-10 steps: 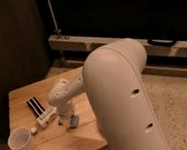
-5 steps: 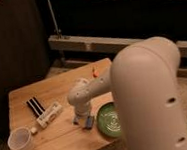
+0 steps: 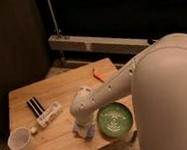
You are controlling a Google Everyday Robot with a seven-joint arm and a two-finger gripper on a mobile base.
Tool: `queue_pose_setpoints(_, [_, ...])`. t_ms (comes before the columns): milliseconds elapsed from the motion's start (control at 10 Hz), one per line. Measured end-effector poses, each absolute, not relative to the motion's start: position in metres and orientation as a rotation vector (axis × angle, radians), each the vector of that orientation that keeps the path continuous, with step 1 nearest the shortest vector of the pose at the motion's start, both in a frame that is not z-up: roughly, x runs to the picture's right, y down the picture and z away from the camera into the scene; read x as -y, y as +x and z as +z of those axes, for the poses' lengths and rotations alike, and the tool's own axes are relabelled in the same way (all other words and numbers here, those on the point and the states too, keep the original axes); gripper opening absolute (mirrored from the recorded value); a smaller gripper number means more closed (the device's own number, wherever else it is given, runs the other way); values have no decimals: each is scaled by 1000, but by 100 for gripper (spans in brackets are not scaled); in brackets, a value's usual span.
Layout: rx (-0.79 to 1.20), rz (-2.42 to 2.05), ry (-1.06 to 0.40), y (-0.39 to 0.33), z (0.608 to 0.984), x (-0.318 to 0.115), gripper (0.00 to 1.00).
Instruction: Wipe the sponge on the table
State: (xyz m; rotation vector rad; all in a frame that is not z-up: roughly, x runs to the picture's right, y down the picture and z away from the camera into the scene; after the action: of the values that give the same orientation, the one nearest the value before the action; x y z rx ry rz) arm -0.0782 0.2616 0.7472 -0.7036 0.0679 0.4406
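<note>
End effector (image 3: 82, 130) first: moving low above the tabletop (image 3: 63, 87) near the front edge, pointing straight down from the pale arm (image 3: 113, 90) that reaches in from the right. Part open, with the sponge held. Covers most of the sponge (image 3: 88, 134), leaving only blue-grey slivers in sight, one left of the tip and one at its lower right, both lifted off the wood. Puts the sponge between the jaws, then, not off to any side. Suggests a long axis running roughly left to right along the front edge, slightly slanted, though too hidden to be sure. Calls for no reach across by the only arm on hand; allows a wiping stroke from here once lowered, sliding along the planks with downward pressure. Shows bare planks to the left and towards the back, little room to the right, with the green bowl (image 3: 115, 120) just beside the sponge. Further out: white tube (image 3: 48, 114) and black-and-white striped strip (image 3: 35, 106) to the left rear, white cup (image 3: 21, 140) at the front left corner, small orange object (image 3: 99, 77) near the far edge, long grey shelf (image 3: 98, 43) beyond. Fits a hand on the move, not a pause between strokes; shows no mark on the wood.
</note>
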Motion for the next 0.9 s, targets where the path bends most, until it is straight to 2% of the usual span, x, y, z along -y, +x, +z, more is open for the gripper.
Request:
queue_pose_setpoints(500, [-32, 298, -707, -112, 706, -328, 42])
queue_pose_setpoints(900, [23, 251, -758, -141, 710, -343, 42])
